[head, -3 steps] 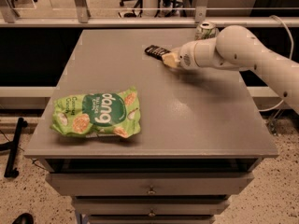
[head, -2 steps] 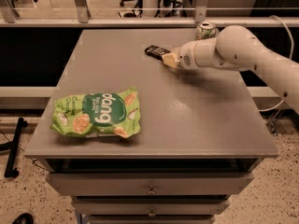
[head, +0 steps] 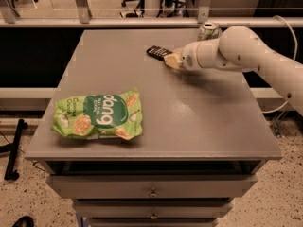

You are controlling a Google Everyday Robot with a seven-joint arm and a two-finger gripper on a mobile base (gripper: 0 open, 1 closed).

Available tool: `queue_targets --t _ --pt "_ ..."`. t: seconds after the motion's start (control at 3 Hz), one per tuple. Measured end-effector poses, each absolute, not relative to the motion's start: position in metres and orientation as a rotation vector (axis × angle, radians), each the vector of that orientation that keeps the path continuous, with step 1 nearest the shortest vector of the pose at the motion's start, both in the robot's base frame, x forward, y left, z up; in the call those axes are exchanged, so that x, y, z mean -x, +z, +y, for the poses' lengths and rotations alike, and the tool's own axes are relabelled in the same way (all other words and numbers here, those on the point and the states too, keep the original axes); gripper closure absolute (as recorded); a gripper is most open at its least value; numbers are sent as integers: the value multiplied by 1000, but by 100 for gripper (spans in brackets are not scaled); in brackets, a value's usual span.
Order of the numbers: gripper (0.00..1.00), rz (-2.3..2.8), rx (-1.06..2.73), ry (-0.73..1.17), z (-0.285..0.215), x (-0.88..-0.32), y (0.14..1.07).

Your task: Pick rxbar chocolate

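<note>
The robot's claw [head: 171,59] sat low over the far part of the grey counter [head: 189,122], at the end of a white arm [head: 246,51] that reached in from the camera's right. The rxbar chocolate [head: 158,51] lay flat on the counter just beyond the claw, toward the camera's left, with its near end right at the claw's tan tip. Whether the two touched could not be told, nor whether the claw was released or already clenched on the bar.

The bar looked light, thin and fairly stiff inside a slick black wrapper. Lying flat, it offered very little height to catch. The surest hold would probably be across its narrow width, close to the middle of its length, with the claw pressed down to the counter. The crimped wrapper ends (the part nearest the claw) seemed likely to fold or slide out under a pinch.

A white-green drink can [head: 209,30] stood beyond the claw to the camera's right, close behind the arm's wrist, so a wide swing there could tip it. A green Dang snack bag [head: 98,115] lay well apart from the claw, toward the counter's near left corner and clear of the work. Drawers [head: 152,187] sat below the counter.
</note>
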State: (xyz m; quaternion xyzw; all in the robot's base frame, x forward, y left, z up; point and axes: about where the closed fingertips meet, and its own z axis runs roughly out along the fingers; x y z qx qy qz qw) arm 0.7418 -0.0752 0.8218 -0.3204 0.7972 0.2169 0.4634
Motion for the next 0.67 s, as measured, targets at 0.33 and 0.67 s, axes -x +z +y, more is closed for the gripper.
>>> queue_targets --t 0.33,0.67 --pt "100 1959 788 533 -75 -742 822" --pt "85 1959 788 533 -75 -742 822"
